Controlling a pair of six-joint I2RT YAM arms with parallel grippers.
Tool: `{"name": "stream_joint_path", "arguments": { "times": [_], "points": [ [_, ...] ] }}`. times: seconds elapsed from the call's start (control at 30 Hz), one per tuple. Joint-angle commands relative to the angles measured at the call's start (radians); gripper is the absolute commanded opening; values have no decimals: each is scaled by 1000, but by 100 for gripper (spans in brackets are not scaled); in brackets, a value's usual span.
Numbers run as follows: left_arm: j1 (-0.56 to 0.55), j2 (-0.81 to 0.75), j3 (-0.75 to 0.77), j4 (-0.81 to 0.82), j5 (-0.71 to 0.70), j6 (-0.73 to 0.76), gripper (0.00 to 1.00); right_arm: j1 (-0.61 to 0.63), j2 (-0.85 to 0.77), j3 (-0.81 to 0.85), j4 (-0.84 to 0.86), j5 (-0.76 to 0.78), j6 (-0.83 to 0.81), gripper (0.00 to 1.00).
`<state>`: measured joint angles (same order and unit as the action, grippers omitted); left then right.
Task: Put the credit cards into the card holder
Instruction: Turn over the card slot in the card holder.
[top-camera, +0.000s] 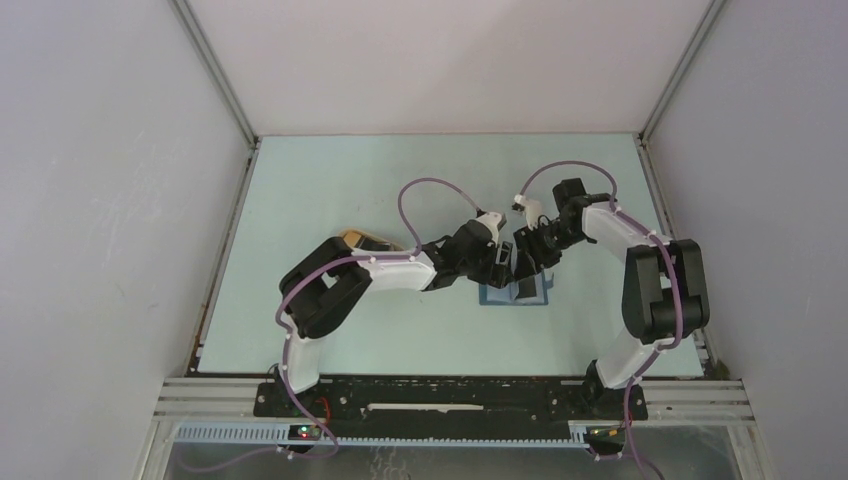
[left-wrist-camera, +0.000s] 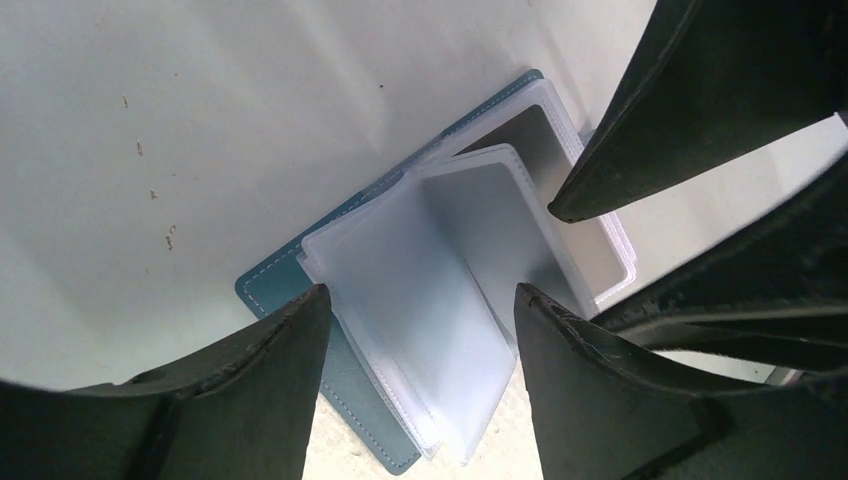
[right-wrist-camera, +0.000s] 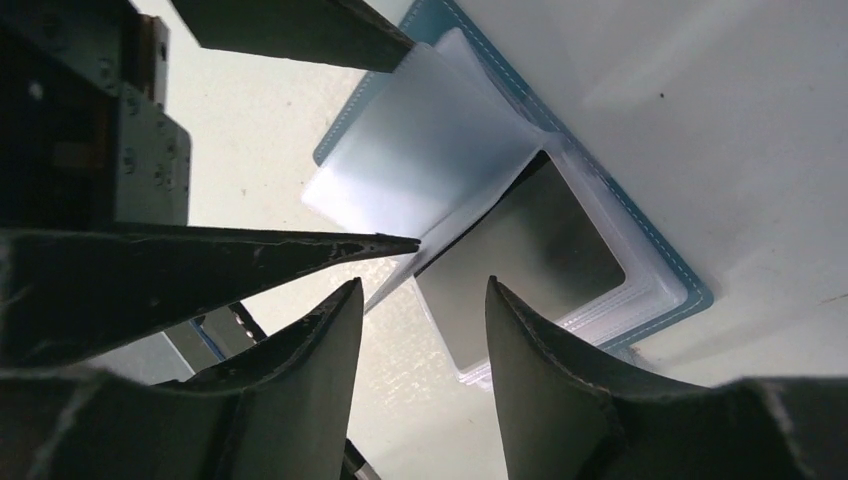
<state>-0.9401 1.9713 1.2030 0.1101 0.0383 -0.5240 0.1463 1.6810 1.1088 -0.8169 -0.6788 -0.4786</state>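
The teal card holder lies open on the table, its clear plastic sleeves fanned up from the spine. A grey credit card sits in a sleeve on one half of the card holder; it also shows as the credit card in the left wrist view. My left gripper is open and straddles the raised sleeves without clamping them. My right gripper is open at the card's near end, with the sleeve's edge between its fingers. In the top view both grippers, left and right, crowd over the card holder.
A tan oval tray lies behind the left arm, partly hidden by it. The pale green table is walled on three sides. The two arms' fingers stand very close, the left gripper's fingers reaching across the right wrist view.
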Motion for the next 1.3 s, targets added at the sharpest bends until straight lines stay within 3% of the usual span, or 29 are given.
{"name": "stream_joint_path", "arguments": {
  "times": [0.0, 0.17, 0.27, 0.43, 0.53, 0.6, 0.7, 1.0, 1.27],
  "points": [
    [9, 9, 45, 35, 21, -16, 73, 4, 18, 39, 26, 60, 50, 55],
    [14, 9, 36, 40, 19, -18, 73, -21, 22, 50, 16, 93, 60, 32],
    [18, 8, 26, 44, 20, -27, 71, -38, 35, 56, 2, 97, 58, 24],
    [25, 3, 4, 62, 28, -42, 59, -52, 69, 77, -32, 69, 54, 6],
    [28, 5, -9, 65, 26, -49, 54, -58, 77, 82, -37, 88, 56, 2],
    [31, 10, -18, 68, 26, -56, 49, -66, 76, 82, -37, 115, 57, 3],
    [37, 6, -39, 76, 21, -63, 45, -77, 70, 82, -31, 149, 58, 12],
    [36, -145, -185, 134, -35, -45, 45, -33, 25, 62, 24, 280, 60, 29],
    [30, -188, -233, 285, 61, -52, 38, 37, -36, 26, 95, 425, 44, 37]
  ]
}}
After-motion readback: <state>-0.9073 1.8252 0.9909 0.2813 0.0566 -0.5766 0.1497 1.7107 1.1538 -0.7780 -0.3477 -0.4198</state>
